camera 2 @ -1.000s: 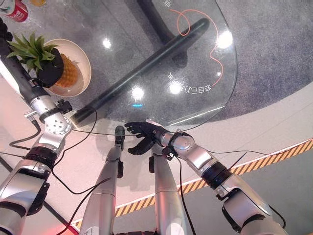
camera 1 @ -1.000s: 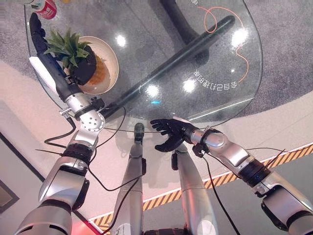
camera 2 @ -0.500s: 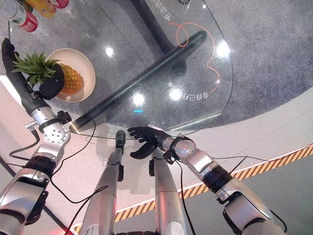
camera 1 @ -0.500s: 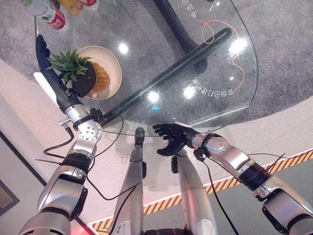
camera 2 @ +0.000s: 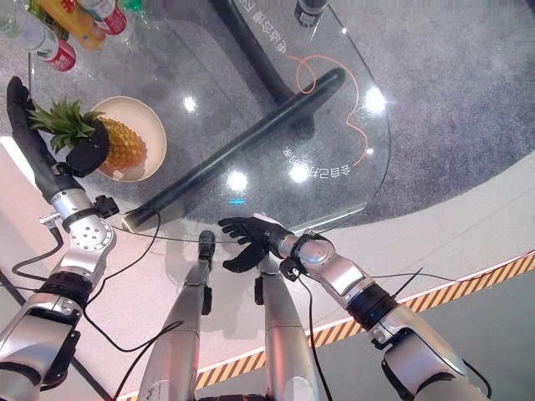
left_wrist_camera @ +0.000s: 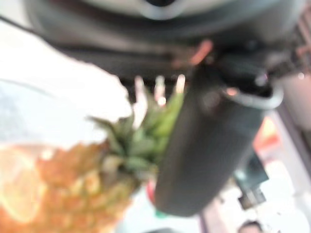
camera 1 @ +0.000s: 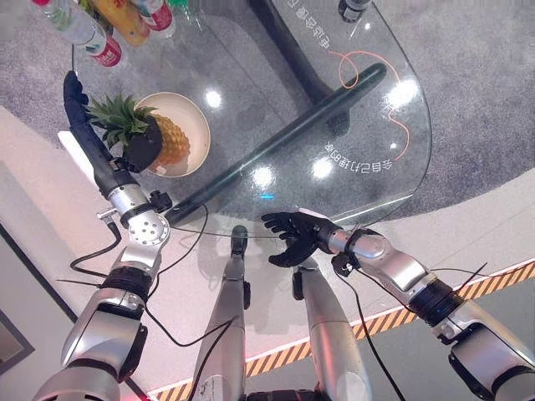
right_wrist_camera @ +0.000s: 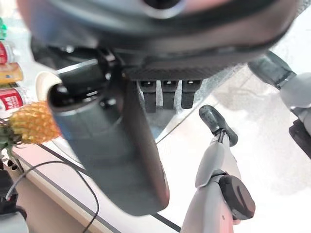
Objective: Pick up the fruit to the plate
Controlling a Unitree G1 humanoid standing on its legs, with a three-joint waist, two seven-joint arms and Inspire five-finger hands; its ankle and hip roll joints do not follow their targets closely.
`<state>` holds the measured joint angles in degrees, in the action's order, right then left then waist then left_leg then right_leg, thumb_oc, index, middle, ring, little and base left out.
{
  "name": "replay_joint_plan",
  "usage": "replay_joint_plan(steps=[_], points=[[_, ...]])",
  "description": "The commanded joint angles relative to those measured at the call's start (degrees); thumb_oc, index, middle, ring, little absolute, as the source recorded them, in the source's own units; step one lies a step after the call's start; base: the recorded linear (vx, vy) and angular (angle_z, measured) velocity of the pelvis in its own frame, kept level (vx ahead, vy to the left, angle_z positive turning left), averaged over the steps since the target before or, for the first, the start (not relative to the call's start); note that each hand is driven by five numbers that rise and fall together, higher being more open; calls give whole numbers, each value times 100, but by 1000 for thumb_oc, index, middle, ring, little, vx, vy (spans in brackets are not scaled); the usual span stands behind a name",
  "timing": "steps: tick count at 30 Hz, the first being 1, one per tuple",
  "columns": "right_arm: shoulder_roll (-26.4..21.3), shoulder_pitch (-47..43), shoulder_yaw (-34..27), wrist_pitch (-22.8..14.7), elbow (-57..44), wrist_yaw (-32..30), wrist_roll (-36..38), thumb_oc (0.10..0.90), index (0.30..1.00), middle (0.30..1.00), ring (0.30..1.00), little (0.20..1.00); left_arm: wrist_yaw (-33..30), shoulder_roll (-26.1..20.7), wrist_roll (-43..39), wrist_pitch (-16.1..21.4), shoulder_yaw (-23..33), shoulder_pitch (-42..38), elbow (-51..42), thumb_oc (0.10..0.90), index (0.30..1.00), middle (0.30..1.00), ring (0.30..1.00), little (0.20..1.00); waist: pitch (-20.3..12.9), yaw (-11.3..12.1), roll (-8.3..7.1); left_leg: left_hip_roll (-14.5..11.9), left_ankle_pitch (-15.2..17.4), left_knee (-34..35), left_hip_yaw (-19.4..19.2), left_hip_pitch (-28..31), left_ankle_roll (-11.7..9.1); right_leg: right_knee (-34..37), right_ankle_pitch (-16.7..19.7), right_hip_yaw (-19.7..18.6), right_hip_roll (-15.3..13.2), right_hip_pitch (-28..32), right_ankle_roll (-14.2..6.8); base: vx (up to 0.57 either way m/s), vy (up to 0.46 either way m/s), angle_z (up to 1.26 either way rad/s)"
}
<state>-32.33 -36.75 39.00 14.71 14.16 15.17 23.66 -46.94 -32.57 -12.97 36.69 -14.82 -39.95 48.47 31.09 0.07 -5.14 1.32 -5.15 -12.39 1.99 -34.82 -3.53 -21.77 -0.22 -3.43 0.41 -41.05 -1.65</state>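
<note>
Glass table (camera 1: 351, 125): left hand (camera 1: 140, 150) is beside pineapple (camera 1: 167, 142) (on plate (camera 1: 199, 125)).

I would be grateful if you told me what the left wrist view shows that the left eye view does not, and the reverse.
The left wrist view alone gives a close look past the left hand's thumb at the pineapple's leaves. The left eye view alone shows the plate under the fruit, the glass table, the bottles at its far edge and the right hand at the near edge. Both show the pineapple with the left hand at its crown.
</note>
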Motion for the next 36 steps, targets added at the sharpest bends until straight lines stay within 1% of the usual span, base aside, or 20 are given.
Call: replay_joint_plan(steps=[1,5,10,18,22,24,32,36], points=[[-86,367,-207,-203,-853,168,81,800,900,900,900,900,95,-275,-81,289,349,-191,-341,800,900,900,900,900,-130,-106,321,448,338,-328,9,37,172,533,191,455,-74,411,-275,0,0,0],[-85,434,-247,-219,-851,200,43,800,900,900,900,900,143,-276,-150,374,378,-47,-424,800,900,900,900,900,-130,-105,341,444,351,-326,3,101,177,554,179,443,-86,490,-269,0,0,0],[-99,463,-284,-195,-869,190,21,800,900,900,900,900,187,-281,-101,567,429,47,-540,800,900,900,900,900,-130,-110,362,429,339,-289,-13,148,173,571,162,416,-76,547,-262,0,0,0],[-105,565,-373,-222,-920,248,-20,800,900,900,900,900,263,-346,272,920,452,94,-1028,800,900,900,900,900,-130,-100,391,440,383,-300,-22,284,194,586,140,397,-92,702,-267,0,0,0],[-115,647,-470,-197,-985,290,-66,800,900,900,900,900,379,-367,420,978,499,192,-1319,800,900,900,900,900,-130,-88,421,458,390,-285,-11,369,208,608,126,373,-93,808,-259,0,0,0],[-100,694,-563,-153,-1011,320,-117,800,900,900,900,900,542,-348,498,1005,543,268,-1514,800,900,900,900,900,-130,-71,441,465,403,-295,-3,412,209,612,109,379,-109,876,-262,0,0,0],[-99,906,-688,-116,-1141,348,-204,800,900,900,900,900,792,-352,501,941,590,520,-1988,800,900,900,900,900,-130,-48,450,469,412,-311,5,469,200,644,77,371,-123,1007,-255,0,0,0],[-107,1041,-734,-226,-1125,380,-272,800,900,900,900,900,845,-355,495,996,623,671,-2231,800,900,900,900,900,-130,-37,451,474,425,-305,12,538,206,676,65,359,-131,1100,-254,0,0,0]])
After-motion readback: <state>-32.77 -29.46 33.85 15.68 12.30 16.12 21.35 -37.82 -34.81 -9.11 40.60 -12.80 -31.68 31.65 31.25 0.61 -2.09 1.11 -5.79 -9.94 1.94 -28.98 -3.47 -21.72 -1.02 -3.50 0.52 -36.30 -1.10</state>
